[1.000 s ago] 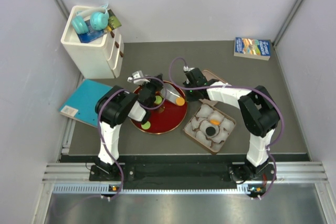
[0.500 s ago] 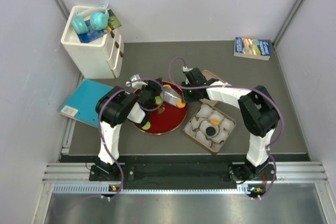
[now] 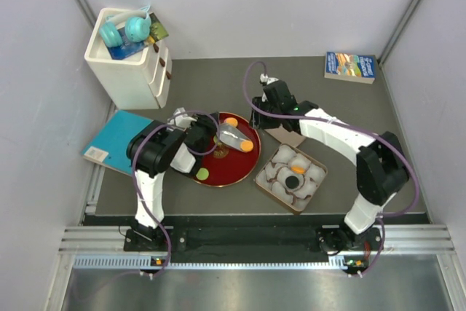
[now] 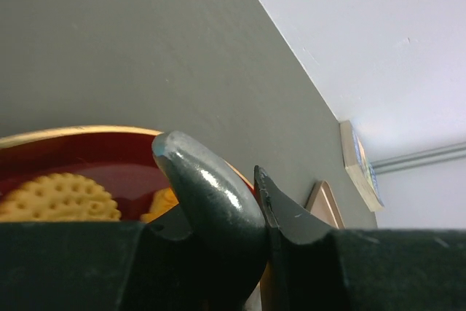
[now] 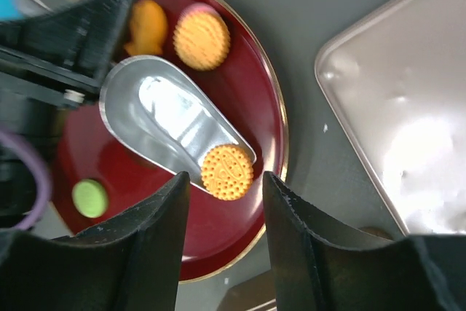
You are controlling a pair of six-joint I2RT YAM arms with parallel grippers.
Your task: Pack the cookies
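reference thing: red plate (image 3: 229,169).

left gripper (image 4: 226,213): clamped on the handle end of the metal scoop (image 5: 171,121), over the plate's left half. the scoop lies across the plate's middle, with its bowl pointing toward the plate's right rim.

first orange cookie (image 5: 227,172): at the tip of the scoop's bowl, overlapping its lip, on the plate's right side.

right gripper (image 5: 224,183): fingers partly open, holding nothing, above the plate's right side. in the wrist view the first orange cookie shows between the fingers; the height above it cannot be told.

second orange cookie (image 5: 202,38) and an orange fish-shaped piece (image 5: 148,25): on the plate's far part, just beside each other.

green cookie (image 5: 90,198): on the plate's near-left part, apart from the scoop.

box (image 3: 320,174) of white paper cups (image 3: 280,172): just right of the plate, toward the near side. a boxed orange cookie (image 3: 298,169) and a black cookie (image 3: 292,180) lie at its middle, just beside each other.

pale lid (image 5: 393,92): just right of the plate's far side.
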